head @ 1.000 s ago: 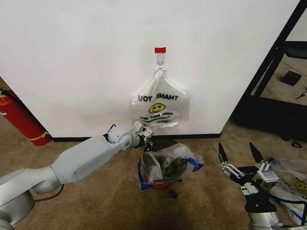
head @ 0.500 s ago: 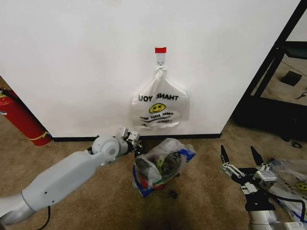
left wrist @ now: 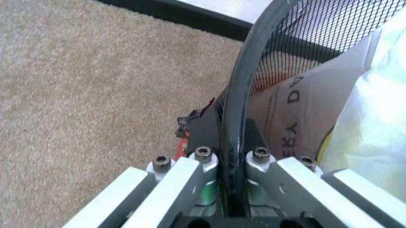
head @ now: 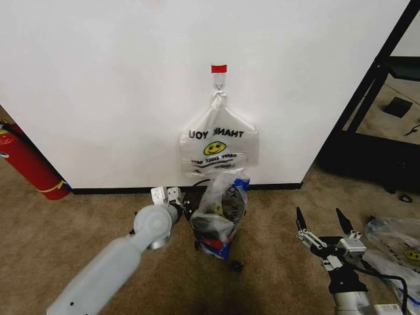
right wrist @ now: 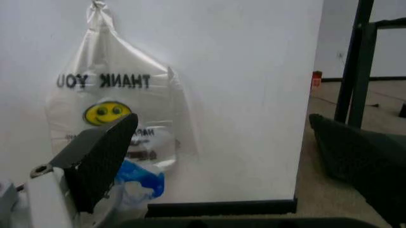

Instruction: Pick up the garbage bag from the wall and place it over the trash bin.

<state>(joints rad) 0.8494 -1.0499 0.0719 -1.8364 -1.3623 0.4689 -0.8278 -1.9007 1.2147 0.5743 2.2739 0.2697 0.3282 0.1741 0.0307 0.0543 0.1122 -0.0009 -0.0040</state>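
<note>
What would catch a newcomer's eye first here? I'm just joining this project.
Probably the smiley "THANK YOU" bag hanging from a red-taped hook on the white wall. Right below it, the left pincer is shut on the trash bin rim, the garbage bag bunched in it. The right pincer waits open, low on the right.

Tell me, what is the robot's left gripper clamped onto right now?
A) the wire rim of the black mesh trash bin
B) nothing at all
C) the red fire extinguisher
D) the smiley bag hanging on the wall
A: in the left wrist view the left gripper has its fingers pressed on either side of the rim of the trash bin.
</note>
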